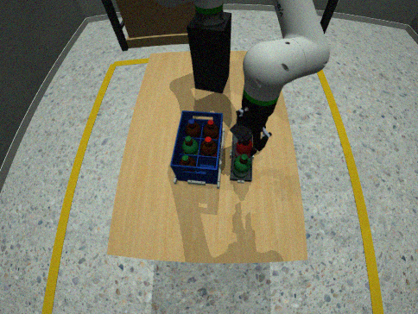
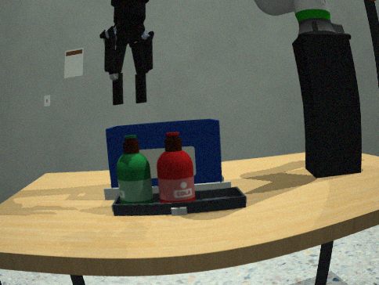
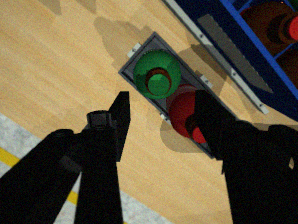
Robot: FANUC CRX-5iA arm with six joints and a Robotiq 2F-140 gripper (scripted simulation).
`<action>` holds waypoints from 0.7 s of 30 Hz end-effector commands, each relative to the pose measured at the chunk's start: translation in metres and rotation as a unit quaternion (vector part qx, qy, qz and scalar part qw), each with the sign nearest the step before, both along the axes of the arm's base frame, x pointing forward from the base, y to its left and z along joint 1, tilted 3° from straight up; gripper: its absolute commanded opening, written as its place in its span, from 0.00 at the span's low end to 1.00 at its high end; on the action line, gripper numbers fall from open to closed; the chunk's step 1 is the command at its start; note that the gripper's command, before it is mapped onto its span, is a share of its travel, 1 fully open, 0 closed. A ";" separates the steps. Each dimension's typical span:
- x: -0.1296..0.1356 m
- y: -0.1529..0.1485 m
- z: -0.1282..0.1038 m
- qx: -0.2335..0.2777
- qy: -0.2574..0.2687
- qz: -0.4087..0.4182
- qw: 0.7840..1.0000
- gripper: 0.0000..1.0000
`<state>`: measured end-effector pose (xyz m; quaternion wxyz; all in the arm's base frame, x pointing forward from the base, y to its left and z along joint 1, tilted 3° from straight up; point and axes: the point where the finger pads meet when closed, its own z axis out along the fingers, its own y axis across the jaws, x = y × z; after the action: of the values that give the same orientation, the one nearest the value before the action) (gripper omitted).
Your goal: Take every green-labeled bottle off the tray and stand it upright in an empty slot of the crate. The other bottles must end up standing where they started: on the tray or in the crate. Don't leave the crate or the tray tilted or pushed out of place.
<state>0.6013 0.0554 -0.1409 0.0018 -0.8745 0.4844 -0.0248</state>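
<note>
A green-labeled bottle (image 1: 242, 164) and a red cola bottle (image 1: 244, 146) stand upright on the black tray (image 1: 241, 178), right of the blue crate (image 1: 199, 143). The crate holds one green bottle (image 1: 188, 145), four brown bottles, and one empty slot (image 1: 208, 161) at its front right. My gripper (image 2: 128, 95) hangs well above the tray, partly open and empty. In the wrist view its fingers straddle the green bottle (image 3: 157, 75) and the red bottle (image 3: 186, 112) far below. In the side view the green bottle (image 2: 134, 176) stands left of the red one (image 2: 175, 174).
The robot's black pedestal (image 1: 209, 52) stands on the table behind the crate. The wooden table's front edge (image 2: 188, 254) is near the tray. A yellow line (image 1: 73, 185) marks the floor around the table.
</note>
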 end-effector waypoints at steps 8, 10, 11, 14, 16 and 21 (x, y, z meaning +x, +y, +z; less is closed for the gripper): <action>0.001 0.000 0.001 0.000 -0.001 0.000 1.000 0.44; 0.001 0.000 0.001 0.000 -0.001 0.000 1.000 0.44; 0.001 0.000 0.001 0.000 -0.001 0.000 1.000 0.44; 0.001 0.000 0.001 0.000 -0.001 0.000 1.000 0.44; 0.001 0.000 0.001 0.000 -0.001 0.000 1.000 0.44; 0.001 0.000 -0.001 0.000 -0.001 0.000 1.000 0.44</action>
<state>0.6014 0.0555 -0.1423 0.0018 -0.8745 0.4843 -0.0248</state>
